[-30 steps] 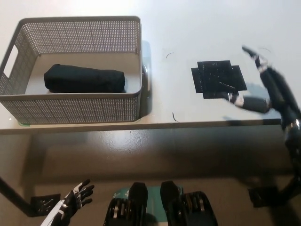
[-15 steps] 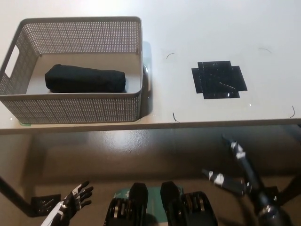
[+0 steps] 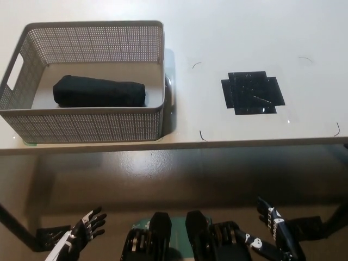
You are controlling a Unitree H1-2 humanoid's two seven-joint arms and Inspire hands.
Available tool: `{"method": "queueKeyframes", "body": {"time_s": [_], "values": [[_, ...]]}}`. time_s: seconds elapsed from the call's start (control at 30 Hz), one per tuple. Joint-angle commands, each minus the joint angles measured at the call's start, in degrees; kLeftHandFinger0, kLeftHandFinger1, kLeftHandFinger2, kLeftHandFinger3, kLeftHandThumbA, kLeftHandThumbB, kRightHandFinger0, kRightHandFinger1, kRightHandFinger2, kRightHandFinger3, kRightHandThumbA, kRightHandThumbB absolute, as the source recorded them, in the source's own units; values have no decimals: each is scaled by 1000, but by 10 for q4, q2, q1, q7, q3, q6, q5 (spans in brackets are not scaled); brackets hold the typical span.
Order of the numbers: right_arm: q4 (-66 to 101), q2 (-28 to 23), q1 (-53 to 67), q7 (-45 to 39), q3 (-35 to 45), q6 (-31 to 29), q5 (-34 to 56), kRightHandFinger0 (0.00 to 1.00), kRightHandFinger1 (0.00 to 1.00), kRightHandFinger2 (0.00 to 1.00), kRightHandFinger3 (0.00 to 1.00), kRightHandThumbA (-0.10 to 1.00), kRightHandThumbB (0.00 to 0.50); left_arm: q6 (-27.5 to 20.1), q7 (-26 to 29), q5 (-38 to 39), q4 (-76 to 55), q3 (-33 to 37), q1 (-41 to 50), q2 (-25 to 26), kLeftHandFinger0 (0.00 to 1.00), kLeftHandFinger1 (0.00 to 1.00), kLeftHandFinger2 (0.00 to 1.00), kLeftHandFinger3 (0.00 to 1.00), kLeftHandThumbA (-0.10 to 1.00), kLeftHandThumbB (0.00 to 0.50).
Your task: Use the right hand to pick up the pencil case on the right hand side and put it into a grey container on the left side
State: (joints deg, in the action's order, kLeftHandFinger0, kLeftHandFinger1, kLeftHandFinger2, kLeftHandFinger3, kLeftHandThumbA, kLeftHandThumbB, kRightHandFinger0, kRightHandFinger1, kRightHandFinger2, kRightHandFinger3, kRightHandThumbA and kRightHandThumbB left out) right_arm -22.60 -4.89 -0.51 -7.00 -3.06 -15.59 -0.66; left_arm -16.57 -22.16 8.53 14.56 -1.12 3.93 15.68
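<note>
Black soft pencil case (image 3: 99,93) lying inside grey perforated plastic basket (image 3: 157,65); black right hand (image 3: 272,236) withdrawn far below basket, empty, fingers spread; white left hand (image 3: 81,232) likewise; task apparently complete.

I see the black pencil case (image 3: 100,92) lying flat on the floor of the grey perforated container (image 3: 87,126), which sits at the left of the white table (image 3: 217,32). To the right, well apart from the container, a black cross-shaped tape patch (image 3: 252,92) marks the tabletop. My right hand (image 3: 272,235) hangs below the table edge at the lower right, fingers spread and holding nothing. My left hand (image 3: 81,232) rests low at the lower left, fingers apart as well, also empty
</note>
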Motion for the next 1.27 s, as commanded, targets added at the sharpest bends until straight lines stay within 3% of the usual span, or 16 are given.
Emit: {"method": "queueKeyframes", "body": {"time_s": [0.0, 0.07, 0.1, 0.2, 0.3, 0.33, 0.6, 0.77, 0.83, 1.0, 1.07, 1.13, 1.23], "values": [[-31, 0, -20, -35, 27, -111, 78, 1000, 1000, 1000, 1000, 1000, 289, -10, -5, 28, -24, -11, -5, 10, 1000, 1000, 1000, 1000, 1000, 402], [-34, 2, -25, -36, 32, -106, 85, 1000, 1000, 1000, 1000, 1000, 301, 5, -1, 25, -29, -11, -8, 10, 1000, 1000, 1000, 1000, 1000, 433], [-39, 1, -27, -38, 34, -111, 84, 1000, 1000, 1000, 1000, 1000, 283, -1, -2, 25, -27, -12, -9, 11, 1000, 1000, 1000, 1000, 1000, 420], [-39, -1, -26, -43, 39, -110, 90, 1000, 1000, 1000, 1000, 1000, 300, -9, -1, 23, -27, -13, -8, 11, 1000, 1000, 1000, 1000, 1000, 398], [-40, -1, -29, -42, 43, -113, 93, 1000, 1000, 1000, 1000, 1000, 299, 4, -5, 37, -31, -15, -9, 11, 1000, 1000, 1000, 1000, 1000, 421], [-41, -2, -31, -45, 46, -113, 98, 1000, 1000, 1000, 1000, 1000, 296, -29, 4, 14, -25, -15, -10, 11, 1000, 1000, 1000, 1000, 1000, 394], [-31, -4, -33, -48, 54, -109, 108, 1000, 1000, 1000, 1000, 1000, 310, -9, 1, 23, -31, -17, -13, 11, 1000, 1000, 1000, 1000, 1000, 432], [-31, -5, -35, -48, 56, -110, 108, 1000, 1000, 1000, 1000, 1000, 291, -13, 2, 23, -30, -17, -17, 9, 1000, 1000, 1000, 1000, 1000, 414], [-32, -6, -40, -48, 58, -108, 109, 1000, 1000, 1000, 1000, 1000, 298, 2, -1, 29, -31, -16, -20, 10, 1000, 1000, 1000, 1000, 1000, 443], [-30, -5, -47, -45, 61, -105, 108, 1000, 1000, 1000, 1000, 1000, 304, 3, 7, 22, -33, -18, -28, 9, 1000, 1000, 1000, 1000, 1000, 430], [-31, -5, -47, -43, 63, -109, 105, 1000, 1000, 1000, 1000, 1000, 282, 1, 6, 24, -34, -18, -28, 8, 1000, 1000, 1000, 1000, 1000, 417], [-30, -5, -47, -42, 63, -110, 103, 1000, 1000, 1000, 1000, 1000, 269, 17, 6, 29, -39, -18, -27, 7, 1000, 1000, 1000, 1000, 1000, 448], [-29, -5, -47, -41, 64, -109, 101, 1000, 1000, 1000, 1000, 1000, 259, 3, 5, 27, -39, -18, -26, 7, 1000, 1000, 1000, 1000, 1000, 427]]}}
